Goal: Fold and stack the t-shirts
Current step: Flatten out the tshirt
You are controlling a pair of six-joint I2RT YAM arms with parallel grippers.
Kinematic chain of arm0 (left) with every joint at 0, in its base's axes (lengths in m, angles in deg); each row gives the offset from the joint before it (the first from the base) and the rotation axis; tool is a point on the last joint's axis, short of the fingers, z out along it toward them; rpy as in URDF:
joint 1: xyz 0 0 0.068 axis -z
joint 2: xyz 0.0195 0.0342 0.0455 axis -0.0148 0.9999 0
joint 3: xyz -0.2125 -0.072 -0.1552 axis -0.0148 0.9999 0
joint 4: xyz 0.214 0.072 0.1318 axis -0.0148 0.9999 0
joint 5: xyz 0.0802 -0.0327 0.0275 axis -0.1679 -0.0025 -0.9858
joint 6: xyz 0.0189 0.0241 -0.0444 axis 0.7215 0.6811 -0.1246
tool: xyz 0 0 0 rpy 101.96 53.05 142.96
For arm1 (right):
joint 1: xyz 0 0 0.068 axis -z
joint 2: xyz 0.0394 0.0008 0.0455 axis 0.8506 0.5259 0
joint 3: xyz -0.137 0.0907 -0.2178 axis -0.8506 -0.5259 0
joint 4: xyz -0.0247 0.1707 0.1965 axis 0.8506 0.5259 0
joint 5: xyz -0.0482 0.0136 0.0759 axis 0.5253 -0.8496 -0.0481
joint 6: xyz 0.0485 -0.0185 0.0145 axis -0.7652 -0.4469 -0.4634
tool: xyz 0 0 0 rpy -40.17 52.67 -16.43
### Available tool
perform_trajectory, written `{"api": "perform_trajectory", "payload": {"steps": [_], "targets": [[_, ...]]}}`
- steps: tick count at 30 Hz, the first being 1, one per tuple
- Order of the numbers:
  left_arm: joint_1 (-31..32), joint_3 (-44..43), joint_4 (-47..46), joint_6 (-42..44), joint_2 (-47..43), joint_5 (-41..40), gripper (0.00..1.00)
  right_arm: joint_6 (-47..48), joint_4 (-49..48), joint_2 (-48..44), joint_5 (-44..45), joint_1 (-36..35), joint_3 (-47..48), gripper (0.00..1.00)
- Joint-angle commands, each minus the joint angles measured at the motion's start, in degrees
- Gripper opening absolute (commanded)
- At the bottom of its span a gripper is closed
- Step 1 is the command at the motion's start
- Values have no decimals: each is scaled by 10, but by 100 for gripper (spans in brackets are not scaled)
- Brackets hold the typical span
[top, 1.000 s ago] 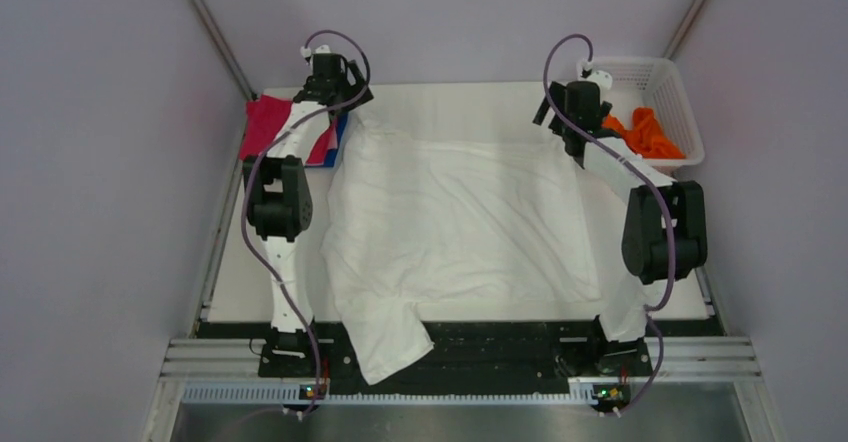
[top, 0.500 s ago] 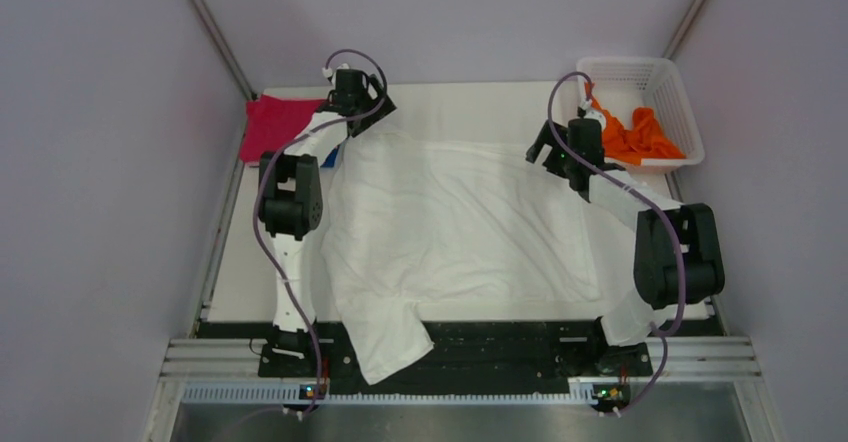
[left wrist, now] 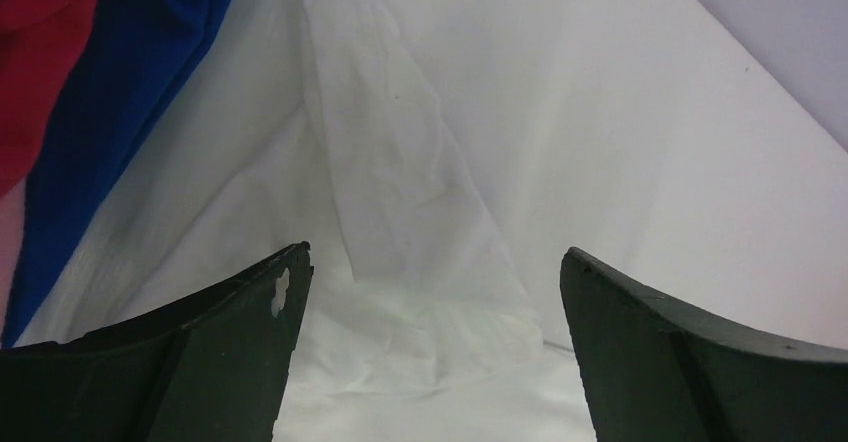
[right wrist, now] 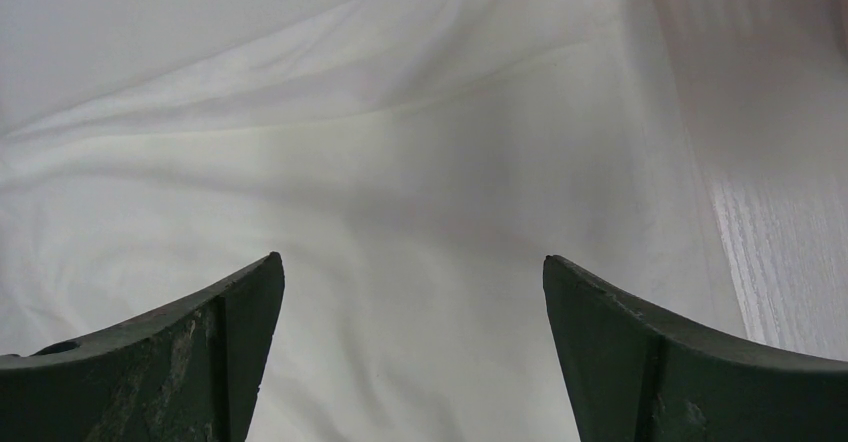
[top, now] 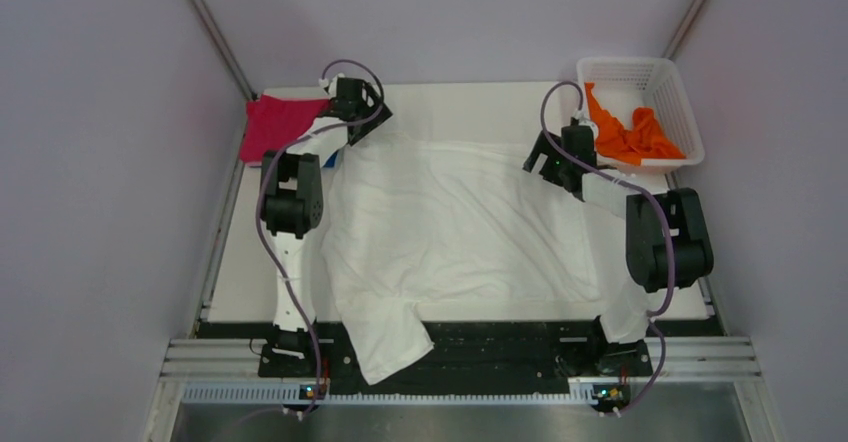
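Observation:
A large white t-shirt (top: pixel 460 222) lies spread over the table, one sleeve hanging over the near edge. My left gripper (top: pixel 372 122) is open above its far left corner; the left wrist view shows a white cloth fold (left wrist: pixel 420 212) between the jaws. My right gripper (top: pixel 545 162) is open over the shirt's far right edge; the right wrist view shows smooth white cloth (right wrist: pixel 400 192) under it. A magenta-red shirt (top: pixel 275 122) lies at the far left on a blue one (left wrist: pixel 110 102). An orange shirt (top: pixel 630 132) sits in the basket.
A white plastic lattice basket (top: pixel 675 92) stands at the far right corner. Bare table (top: pixel 460 107) shows behind the white shirt and a strip (right wrist: pixel 790 262) beside its right edge. Grey walls enclose the table on three sides.
Both grippers have come down and inward from the far corners toward the white shirt. The shirt's far edge has not moved. The orange shirt is now more exposed.

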Motion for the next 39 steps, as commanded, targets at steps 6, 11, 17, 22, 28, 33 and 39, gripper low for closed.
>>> {"api": "perform_trajectory", "payload": {"steps": [6,11,17,22,28,33,39], "targets": [[1,-85,-65,-17,47,50,98,-3,-7,9,16,0,19,99],[1,-200,-98,-49,133,87,99,6,2,2,22,0,24,99],[1,-382,-156,-65,234,57,99,18,24,-11,20,0,34,99],[3,-347,-172,-45,199,91,99,21,24,-35,27,0,21,99],[20,-265,-87,57,82,92,99,23,40,-55,33,-1,18,99],[64,-113,39,142,-72,12,99,9,62,-62,43,-14,6,99],[104,138,77,141,-251,-44,99,10,83,-54,86,-63,2,99]]}}
